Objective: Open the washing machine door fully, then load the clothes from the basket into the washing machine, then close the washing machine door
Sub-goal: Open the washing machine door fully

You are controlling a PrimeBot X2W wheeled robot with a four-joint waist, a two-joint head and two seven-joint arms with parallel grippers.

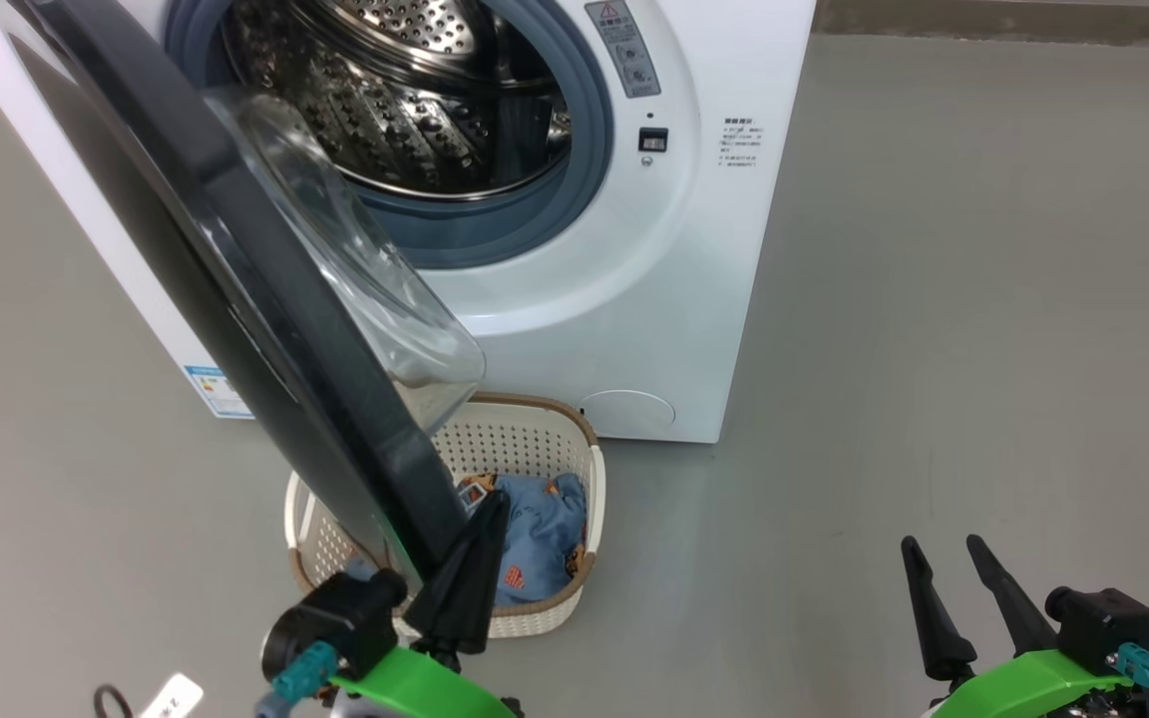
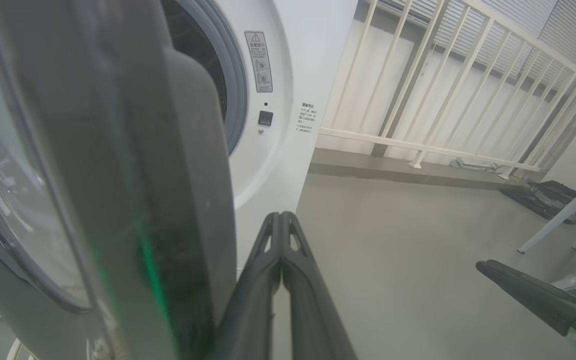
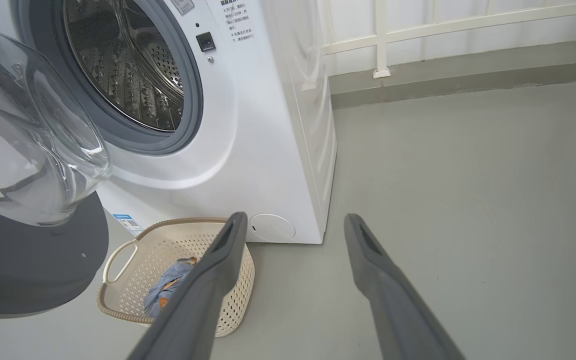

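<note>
The white washing machine (image 1: 634, 299) stands with its steel drum (image 1: 405, 90) exposed. The washing machine door (image 1: 265, 309), black-rimmed with a bulging glass bowl (image 1: 365, 269), is swung out toward me, about square to the front. Its lower edge hangs over the cream basket (image 1: 525, 439), which holds the light blue clothes (image 1: 540, 538). My left gripper (image 1: 490, 504) is shut and holds nothing. Its tips are at the door's free edge, on the basket side. In the left wrist view, the door rim (image 2: 143, 175) sits just left of the left gripper (image 2: 280, 216); contact is unclear. My right gripper (image 1: 942, 543) is open and empty over bare floor to the right.
Grey floor (image 1: 983, 299) spreads wide to the machine's right. A white railing (image 2: 443, 75) on a low kerb runs behind the machine. Furniture legs (image 2: 558, 225) and a dark object (image 2: 548, 195) stand at the far right. The basket (image 3: 178, 240) with the clothes (image 3: 168, 290) lies left of the right gripper (image 3: 295, 218).
</note>
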